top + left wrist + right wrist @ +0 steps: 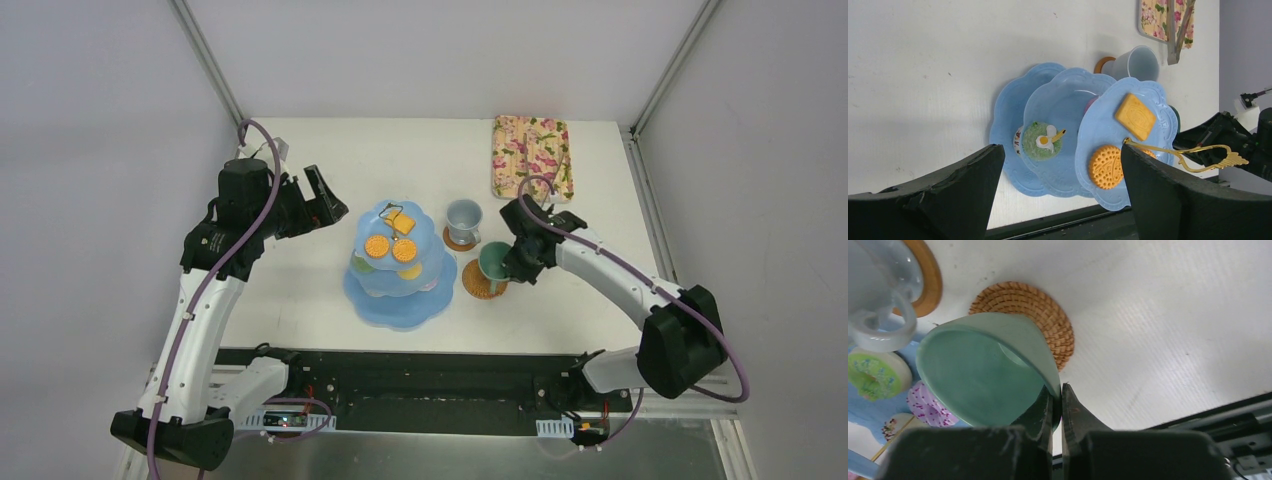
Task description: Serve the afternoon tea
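Closest in, the right claw [1057, 390] is clenched on the rim of the green cup [978, 375], one finger inside the bowl and one outside. The cup hangs tilted, at 3 o'clock from the three-tier stand [385, 310], with the woven coaster [1048, 315] partly under it. I cannot tell whether its base touches the coaster.

The step in hand looks like seating this cup on that coaster. To do it well, hold the pinch firm, bring the cup upright, centre its base over the weave and lower it straight until it sits flat. Only then let go, backing the claw toward 4 o'clock. Room is tight, with the stand's scalloped edge at 9 o'clock and the grey-blue cup [463, 218] at 11 o'clock, so sideways drift could knock either.

Round orange biscuits [377, 246] lie on the stand's upper tiers, and small donuts [923, 400] on a lower one. The grey-blue cup stands on its own brown coaster [460, 243].

Off at 10 o'clock from the stand, the left claw [325, 203] hangs released above the counter [300, 280], holding nothing. Farthest back, at 1 o'clock, lies the floral tray [530, 155] with the tongs [1178, 30] on it.
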`<state>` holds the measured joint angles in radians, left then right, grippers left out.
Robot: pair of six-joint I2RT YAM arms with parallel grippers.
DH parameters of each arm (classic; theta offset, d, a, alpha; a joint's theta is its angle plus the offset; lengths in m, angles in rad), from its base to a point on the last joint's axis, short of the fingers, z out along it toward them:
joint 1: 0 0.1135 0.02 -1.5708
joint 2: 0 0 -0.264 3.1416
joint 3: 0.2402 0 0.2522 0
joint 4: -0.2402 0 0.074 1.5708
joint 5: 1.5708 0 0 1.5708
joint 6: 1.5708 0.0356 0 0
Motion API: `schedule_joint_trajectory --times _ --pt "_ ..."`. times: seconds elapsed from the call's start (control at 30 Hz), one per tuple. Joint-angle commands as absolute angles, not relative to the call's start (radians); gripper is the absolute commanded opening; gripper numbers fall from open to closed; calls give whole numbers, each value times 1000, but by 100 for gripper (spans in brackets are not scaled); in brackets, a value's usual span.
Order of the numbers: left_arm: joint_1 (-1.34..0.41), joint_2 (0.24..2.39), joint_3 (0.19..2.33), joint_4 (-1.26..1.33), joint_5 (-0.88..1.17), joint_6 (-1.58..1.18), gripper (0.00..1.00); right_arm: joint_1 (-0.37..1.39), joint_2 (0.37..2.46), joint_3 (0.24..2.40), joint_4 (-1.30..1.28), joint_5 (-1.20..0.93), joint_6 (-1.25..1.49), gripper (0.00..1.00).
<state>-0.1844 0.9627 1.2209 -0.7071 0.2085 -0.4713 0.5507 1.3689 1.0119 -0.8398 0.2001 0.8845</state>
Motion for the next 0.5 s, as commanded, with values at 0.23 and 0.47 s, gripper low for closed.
schedule_joint_trajectory --times 0.23,0.47 --pt "-195 943 1249 -683 215 -466 90 655 1411 997 -672 297 1018 0" --pt "-195 946 1247 -680 214 -469 90 657 1407 941 -659 263 1041 0"
